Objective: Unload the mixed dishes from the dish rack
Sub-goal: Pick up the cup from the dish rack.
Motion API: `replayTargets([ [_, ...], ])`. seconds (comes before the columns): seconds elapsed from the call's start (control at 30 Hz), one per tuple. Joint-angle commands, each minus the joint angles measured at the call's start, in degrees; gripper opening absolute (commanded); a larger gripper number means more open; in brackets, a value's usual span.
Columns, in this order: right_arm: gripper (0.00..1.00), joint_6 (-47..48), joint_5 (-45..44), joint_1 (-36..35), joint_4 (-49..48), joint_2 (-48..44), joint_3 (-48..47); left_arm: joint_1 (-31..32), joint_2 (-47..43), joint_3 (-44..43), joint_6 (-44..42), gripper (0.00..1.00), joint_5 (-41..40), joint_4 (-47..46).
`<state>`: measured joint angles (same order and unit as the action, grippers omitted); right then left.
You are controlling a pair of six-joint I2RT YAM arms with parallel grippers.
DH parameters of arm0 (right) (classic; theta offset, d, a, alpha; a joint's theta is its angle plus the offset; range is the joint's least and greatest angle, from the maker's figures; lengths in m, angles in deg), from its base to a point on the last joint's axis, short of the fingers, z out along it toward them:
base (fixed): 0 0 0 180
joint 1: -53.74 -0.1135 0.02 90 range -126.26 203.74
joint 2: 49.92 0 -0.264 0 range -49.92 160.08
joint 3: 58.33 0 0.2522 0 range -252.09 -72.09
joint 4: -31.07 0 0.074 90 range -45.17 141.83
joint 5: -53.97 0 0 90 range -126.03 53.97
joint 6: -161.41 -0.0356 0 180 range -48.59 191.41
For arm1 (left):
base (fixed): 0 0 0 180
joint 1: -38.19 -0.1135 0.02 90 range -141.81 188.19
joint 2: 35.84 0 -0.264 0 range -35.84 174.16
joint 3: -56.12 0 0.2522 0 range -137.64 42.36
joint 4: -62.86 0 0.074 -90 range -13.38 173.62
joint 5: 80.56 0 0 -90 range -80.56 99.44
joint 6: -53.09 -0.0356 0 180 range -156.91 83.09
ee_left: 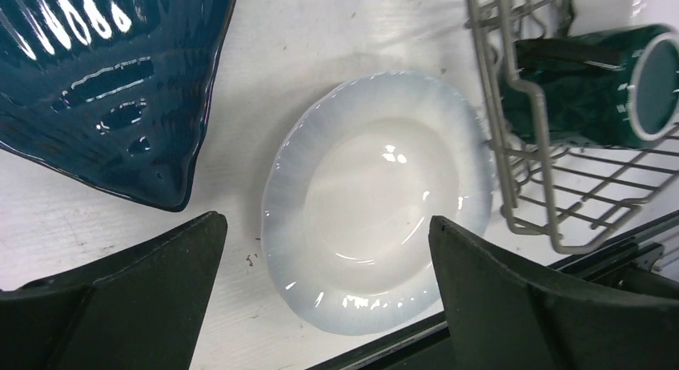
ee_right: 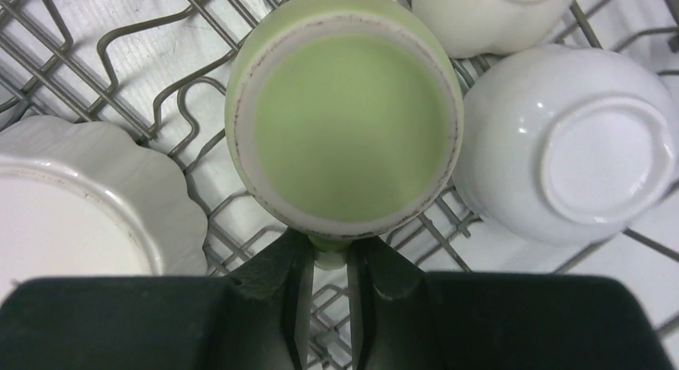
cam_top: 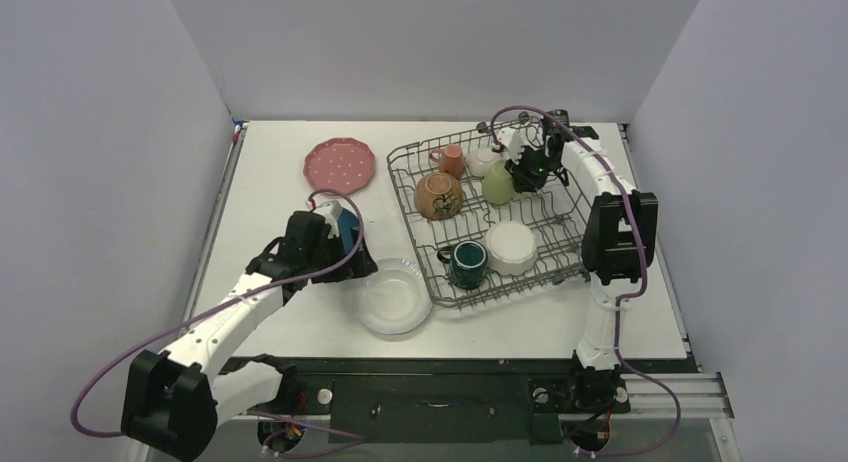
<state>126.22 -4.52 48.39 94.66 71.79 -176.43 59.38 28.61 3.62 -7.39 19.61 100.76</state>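
Observation:
The dark grey wire dish rack (cam_top: 510,287) stands at the right of the table. It holds an orange cup (cam_top: 452,160), a brown bowl (cam_top: 438,195), a light-green cup (cam_top: 499,186), a dark green mug (cam_top: 467,263) and white bowls (cam_top: 511,246). My right gripper (cam_top: 522,172) is inside the rack, shut on the handle of the upturned light-green cup (ee_right: 344,122). My left gripper (cam_top: 335,244) is open and empty above the table. The white plate (ee_left: 376,202) lies below its jaws and the dark blue leaf-shaped dish (ee_left: 104,82) lies just to the left.
The pink white-dotted plate (cam_top: 340,164) lies on the table left of the rack. In the right wrist view, an upturned white bowl (ee_right: 572,138) and a white scalloped dish (ee_right: 72,210) flank the green cup. The rack's near corner (ee_left: 500,138) stands close right of the white plate.

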Motion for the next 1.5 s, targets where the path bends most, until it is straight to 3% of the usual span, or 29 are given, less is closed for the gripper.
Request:
replayTargets([
  [0.0, 0.00, -1.2, 6.0, 2.0, -3.9, -11.0, 0.3, -0.6, -7.7, -1.0, -0.7, 0.97, -0.7, -4.2],
  [0.1, 0.00, -2.9, 7.5, 2.4, -5.3, -13.9, 2.2, -1.5, -11.6, 0.8, 0.4, 0.96, 0.0, -9.3],
  [0.2, 0.00, -5.6, 9.6, 2.7, -7.0, -16.7, 3.7, -4.1, -14.2, 3.1, 2.5, 0.96, 5.9, -14.8],
  [0.33, 0.00, -11.2, 12.3, 2.8, -8.1, -20.2, 5.4, -7.3, -14.7, 6.2, 8.3, 0.97, 19.7, -32.3],
  [0.57, 0.00, -30.7, 19.8, 2.7, -10.6, -27.8, 9.4, -7.0, -7.6, 7.0, 22.8, 0.96, 26.5, -58.9],
  [0.67, 0.00, -39.0, 23.8, 2.3, -11.8, -30.6, 12.4, -5.1, -2.6, 6.1, 28.0, 0.97, 26.4, -70.7],
  [1.1, 0.00, -63.3, 35.2, -0.4, -24.3, -42.7, 28.5, 8.4, 21.5, -0.9, 45.7, 0.96, 16.5, -102.3],
  [1.37, 0.00, -69.8, 35.8, -3.2, -29.8, -45.8, 33.9, 11.9, 29.3, -3.0, 51.2, 0.96, 12.2, -106.8],
  [1.47, 0.00, -74.8, 36.1, -4.1, -36.8, -47.0, 37.3, 12.6, 31.2, -3.5, 52.7, 0.97, 11.2, -108.0],
])
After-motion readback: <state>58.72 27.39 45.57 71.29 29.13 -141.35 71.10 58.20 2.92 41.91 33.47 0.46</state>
